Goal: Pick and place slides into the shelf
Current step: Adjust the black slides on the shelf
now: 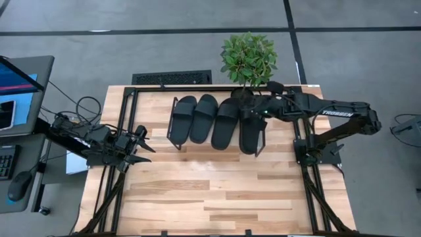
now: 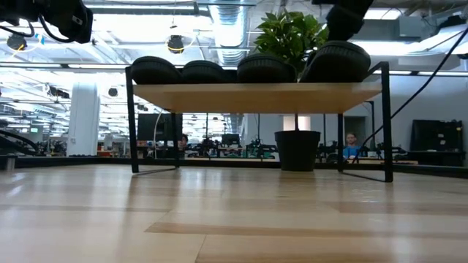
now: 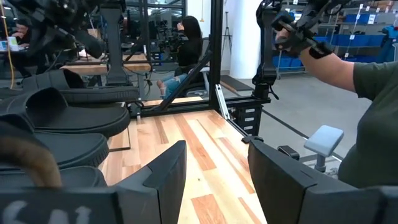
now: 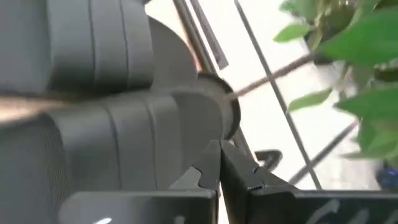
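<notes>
1. Four black slides (image 1: 214, 122) lie side by side on the shelf (image 1: 152, 125) in the upper middle of the high view, each running top to bottom of the frame.
2. The rightmost slide (image 1: 252, 131) sits under the right gripper (image 1: 252, 109), whose jaws are clenched together at its upper end; whether they pinch the sandal's edge cannot be told.
3. In the low view the four slides (image 2: 252, 68) show as dark humps along the shelf's light-wood board (image 2: 256, 96), the rightmost (image 2: 338, 61) tilted up higher than the others.
4. The shelf stands on thin black legs (image 2: 131, 120) over the butcher-block bench (image 1: 217, 191).
5. In the right wrist view, the sandal's grey-looking strap (image 4: 118, 118) fills most of the frame, with the shut jaws meeting at bottom centre.
6. A potted plant (image 1: 248, 59) stands just above the shelf in the high view, beside the right arm (image 1: 329, 115); its black pot (image 2: 297, 150) shows beneath the board in the low view.
7. The left gripper (image 1: 141, 147) hovers at the left of the bench, apart from the shelf, jaws released and holding nothing.
8. In the left wrist view its two dark fingers (image 3: 166, 180) stand apart over bare wood, slides (image 3: 68, 115) at the left.
9. A person's arm (image 3: 339, 65) and a seated person (image 3: 186, 50) show beyond the bench.
10. A laptop (image 1: 20, 82) and mouse (image 1: 18, 187) sit at the far left of the high view.
</notes>
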### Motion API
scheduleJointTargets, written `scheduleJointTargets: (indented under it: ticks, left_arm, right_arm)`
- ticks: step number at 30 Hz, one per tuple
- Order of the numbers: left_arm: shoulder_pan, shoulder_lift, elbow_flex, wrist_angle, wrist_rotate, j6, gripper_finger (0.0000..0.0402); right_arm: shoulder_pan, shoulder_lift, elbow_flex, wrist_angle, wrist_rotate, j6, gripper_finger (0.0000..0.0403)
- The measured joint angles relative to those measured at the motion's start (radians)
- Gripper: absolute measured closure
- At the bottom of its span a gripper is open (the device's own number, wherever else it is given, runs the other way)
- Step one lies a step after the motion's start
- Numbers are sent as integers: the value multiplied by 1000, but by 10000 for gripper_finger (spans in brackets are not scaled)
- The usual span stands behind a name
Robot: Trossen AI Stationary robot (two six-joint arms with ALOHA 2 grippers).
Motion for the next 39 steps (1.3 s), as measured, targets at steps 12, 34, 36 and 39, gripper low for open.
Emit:
scheduleJointTargets:
  ticks: [12, 34, 36, 39]
  left_arm:
    - [0, 0, 0, 0, 0, 0, 242]
    - [0, 0, 0, -3, -1, 0, 242]
    - [0, 0, 0, -3, -1, 0, 242]
    - [0, 0, 0, -3, -1, 0, 242]
  right_arm:
    - [49, 63, 1, 284, -173, -70, 403]
    - [261, 249, 1, 542, -352, -98, 403]
    - [282, 249, 7, 575, -388, -103, 403]
    - [304, 264, 27, 602, -416, -104, 403]
